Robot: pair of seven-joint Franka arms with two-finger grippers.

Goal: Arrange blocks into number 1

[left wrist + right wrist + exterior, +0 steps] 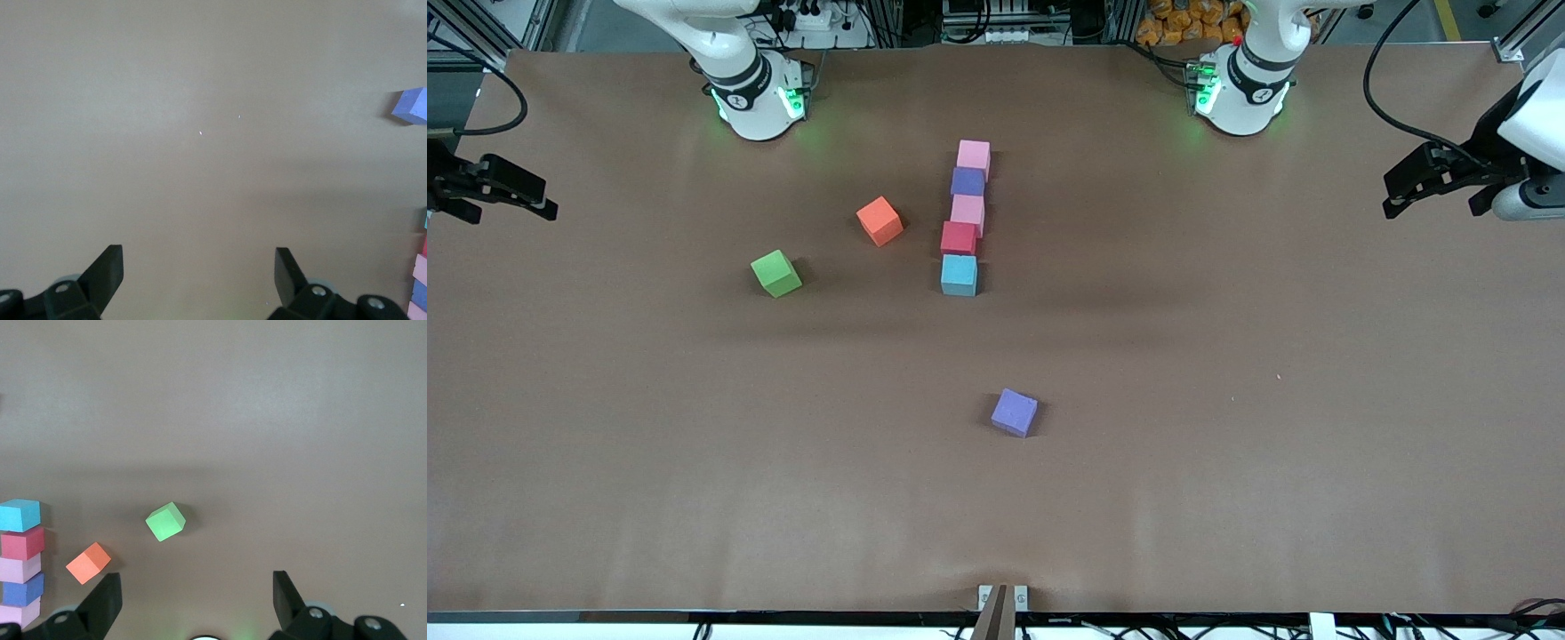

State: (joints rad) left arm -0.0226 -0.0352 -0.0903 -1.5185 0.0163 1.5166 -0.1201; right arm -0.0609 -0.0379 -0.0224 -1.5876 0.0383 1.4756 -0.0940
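Observation:
Five blocks stand in a straight column mid-table: pink (973, 157) nearest the bases, then purple (967, 182), pink (967, 212), red (959, 238) and light blue (959, 275). An orange block (879, 220) and a green block (775, 273) lie loose toward the right arm's end. A second purple block (1015, 412) lies alone, nearer the front camera. My left gripper (1396, 188) hangs open and empty over its end of the table. My right gripper (543, 200) is open and empty over the other end. The right wrist view holds the green block (165, 521), the orange block (88, 563) and the column (20, 515).
The table (1227, 444) is covered in brown paper. The two arm bases (756, 98) (1240, 89) stand along its edge farthest from the front camera. A small bracket (1003, 600) sits at the edge nearest that camera. The left wrist view shows the loose purple block (412, 105).

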